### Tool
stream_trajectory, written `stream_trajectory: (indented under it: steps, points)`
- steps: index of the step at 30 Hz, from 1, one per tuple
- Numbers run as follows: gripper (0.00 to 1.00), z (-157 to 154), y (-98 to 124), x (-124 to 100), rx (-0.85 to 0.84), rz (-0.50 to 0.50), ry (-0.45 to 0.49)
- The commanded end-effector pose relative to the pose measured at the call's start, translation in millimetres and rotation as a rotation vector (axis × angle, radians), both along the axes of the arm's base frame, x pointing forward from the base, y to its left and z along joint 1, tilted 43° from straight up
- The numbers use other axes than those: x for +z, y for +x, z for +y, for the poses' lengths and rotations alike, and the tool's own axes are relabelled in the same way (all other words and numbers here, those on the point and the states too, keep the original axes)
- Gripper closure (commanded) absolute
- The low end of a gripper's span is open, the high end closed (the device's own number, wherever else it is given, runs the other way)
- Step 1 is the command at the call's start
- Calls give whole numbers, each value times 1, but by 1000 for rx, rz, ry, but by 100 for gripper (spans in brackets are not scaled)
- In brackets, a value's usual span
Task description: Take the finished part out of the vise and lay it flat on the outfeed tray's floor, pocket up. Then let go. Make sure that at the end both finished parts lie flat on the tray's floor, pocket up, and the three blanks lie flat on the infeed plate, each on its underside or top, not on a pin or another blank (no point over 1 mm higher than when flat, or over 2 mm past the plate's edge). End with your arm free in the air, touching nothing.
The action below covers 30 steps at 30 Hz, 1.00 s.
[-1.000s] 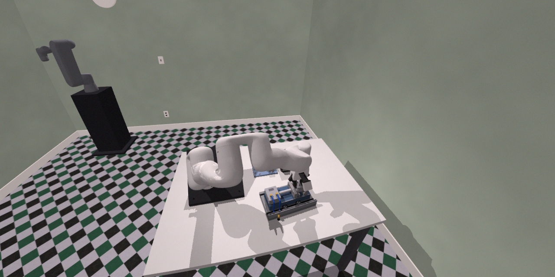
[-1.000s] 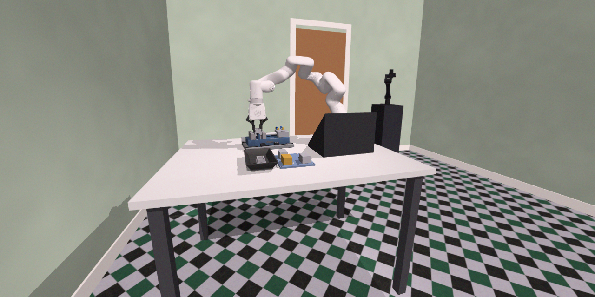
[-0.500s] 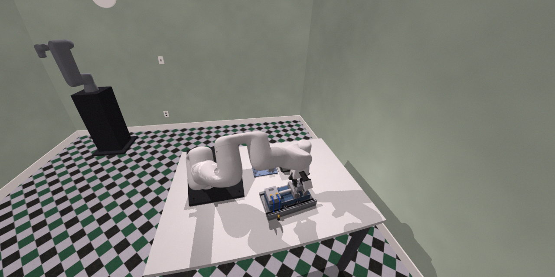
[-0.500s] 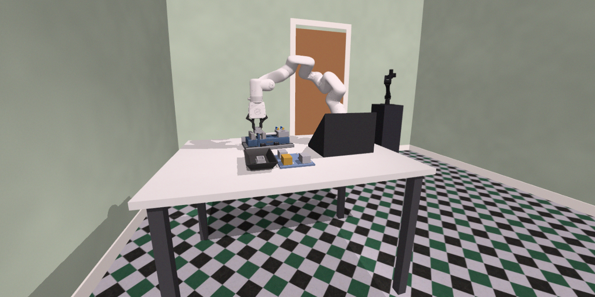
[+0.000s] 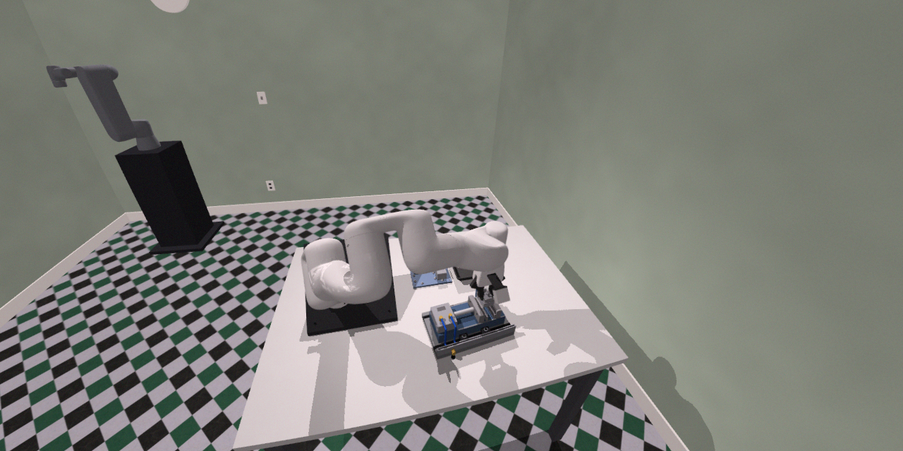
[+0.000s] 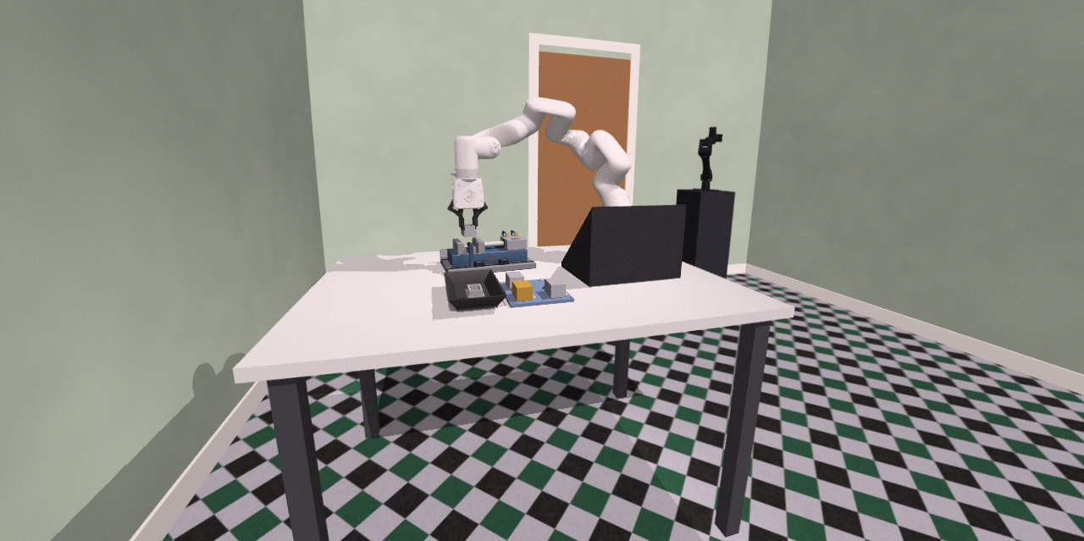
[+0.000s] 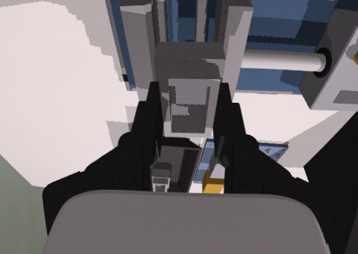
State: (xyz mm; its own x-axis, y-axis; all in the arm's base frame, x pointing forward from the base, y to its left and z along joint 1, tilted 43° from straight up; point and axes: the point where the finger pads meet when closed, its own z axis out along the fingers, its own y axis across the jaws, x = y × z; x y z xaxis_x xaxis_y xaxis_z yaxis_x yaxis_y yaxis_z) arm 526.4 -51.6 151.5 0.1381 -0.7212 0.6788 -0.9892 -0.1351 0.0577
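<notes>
My gripper (image 7: 189, 98) (image 6: 469, 223) (image 5: 489, 291) is shut on the finished part (image 7: 186, 115) (image 6: 469, 231), a grey block with a pocket in its upper face. It holds the part upright a little above the open jaws of the blue and grey vise (image 7: 139, 36) (image 6: 489, 256) (image 5: 463, 322). The dark outfeed tray (image 6: 456, 300) (image 7: 180, 160) stands on the table just beyond the vise, with another grey part (image 6: 475, 289) lying in it. In the top view the arm hides most of the tray.
A blue pallet (image 6: 539, 299) (image 5: 432, 277) beside the tray carries a yellow block (image 6: 521, 289) (image 7: 214, 185) and two grey blocks (image 6: 555, 284). A black wedge-shaped housing (image 6: 625, 242) stands on the table to the right. The arm's base plate (image 5: 350, 315) is bolted near the vise.
</notes>
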Motion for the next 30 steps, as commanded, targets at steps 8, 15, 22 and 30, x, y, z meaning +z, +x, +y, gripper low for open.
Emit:
stream_trajectory:
  steps: [8,15,22,30]
  points:
    - [100,8,0,9,2,-3,1]
    - [100,10,0,11,2,-3,1]
    - [100,12,1,9,1,-4,1]
    - [100,65,18,-34,-19,-23,10]
